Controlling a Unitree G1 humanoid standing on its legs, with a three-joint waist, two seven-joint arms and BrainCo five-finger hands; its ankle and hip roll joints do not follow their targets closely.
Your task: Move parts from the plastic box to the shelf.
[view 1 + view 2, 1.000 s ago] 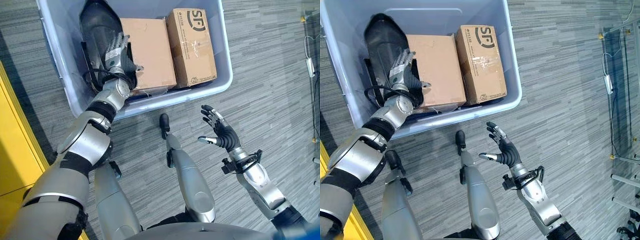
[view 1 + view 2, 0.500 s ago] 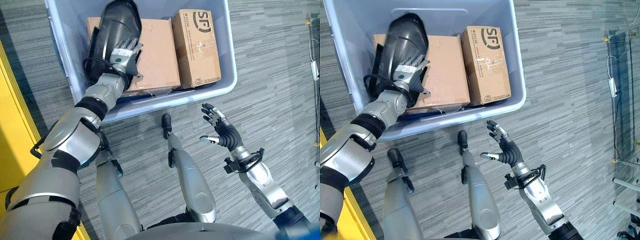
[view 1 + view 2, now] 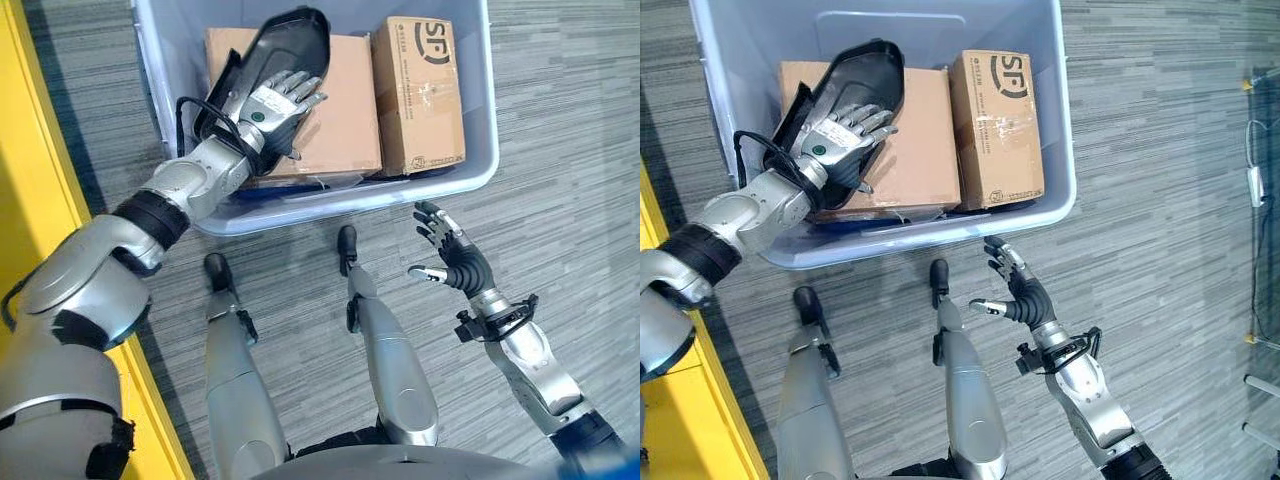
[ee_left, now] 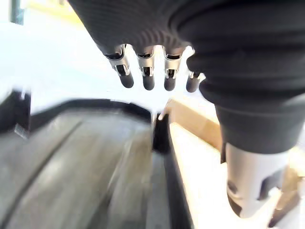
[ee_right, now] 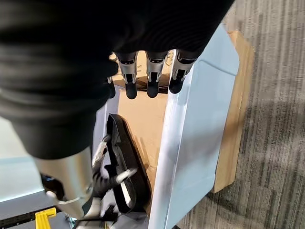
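Since a second ago, the black part (image 3: 285,45) tilts up over the cardboard boxes (image 3: 330,110) in the plastic box (image 3: 470,165), so the lift out is underway, my left hand (image 3: 265,105) open over it and my right hand (image 3: 452,262) open near the box.

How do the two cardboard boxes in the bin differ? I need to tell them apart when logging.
The left box is wide and plain on top; the right box is narrower and bears large dark print and clear tape. The black part under the left hand lies across the left box; nothing rests on the right box. Both are brown, closed, and lie side by side in the plastic bin.
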